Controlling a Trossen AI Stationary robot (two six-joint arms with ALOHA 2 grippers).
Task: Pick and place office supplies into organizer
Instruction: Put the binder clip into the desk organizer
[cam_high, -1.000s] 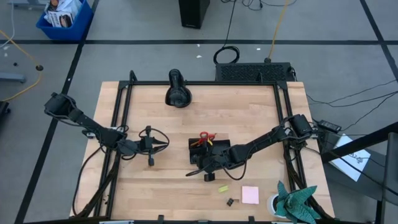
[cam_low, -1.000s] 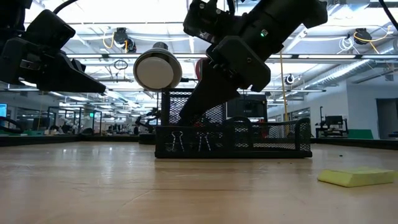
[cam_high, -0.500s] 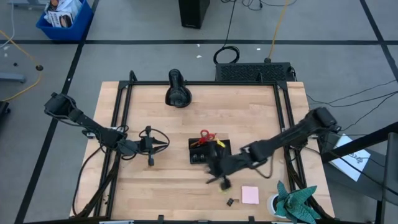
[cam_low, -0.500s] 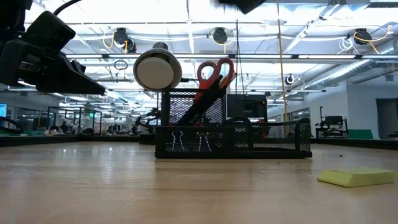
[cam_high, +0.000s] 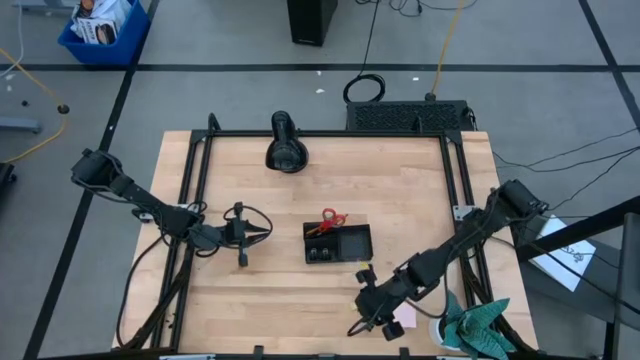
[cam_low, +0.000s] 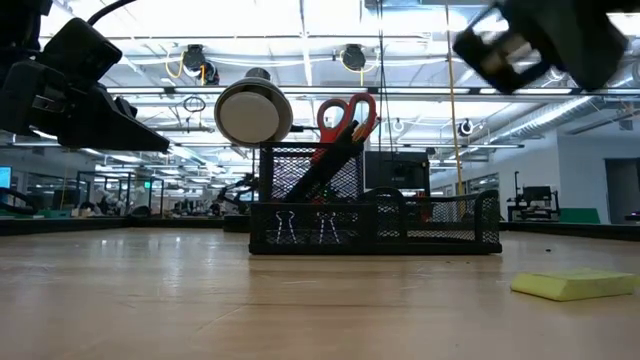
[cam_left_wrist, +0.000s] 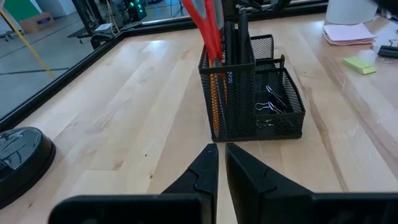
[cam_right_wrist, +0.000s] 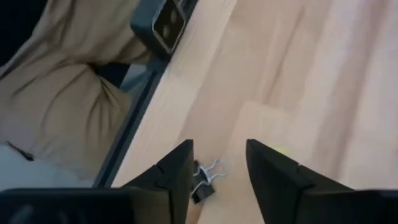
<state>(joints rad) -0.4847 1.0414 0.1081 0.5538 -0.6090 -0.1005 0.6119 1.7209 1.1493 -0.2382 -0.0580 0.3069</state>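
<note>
- Now the right gripper (cam_right_wrist: 217, 165) hangs with its fingers parted and nothing between them, just over a loose clip (cam_right_wrist: 204, 180) near the table's front edge.
- From above, that gripper (cam_high: 372, 318) sits well clear of the organizer (cam_high: 338, 243), close to the pink pad (cam_high: 404, 316), which the arm partly covers.
- The left gripper (cam_left_wrist: 222, 163) waits off to the left, fingers nearly together and holding nothing, pointed at the organizer (cam_left_wrist: 252, 93).
- Done, by the look of it — the scissors (cam_low: 345, 117) stand in the tall compartment with pens (cam_left_wrist: 239, 31) and pencils (cam_left_wrist: 216, 102), and some clips (cam_left_wrist: 268, 102) lie in the low front compartment.
- Left, I'd judge: the clip under the right gripper, the pad, and the yellow-green piece (cam_low: 570, 285) lying on the bare wood.
- Hard to make out — in the high view the arm hides both the loose clip and the yellow-green piece, and the low view catches only a smeared bit of the right arm (cam_low: 540, 40) at the top.
</note>
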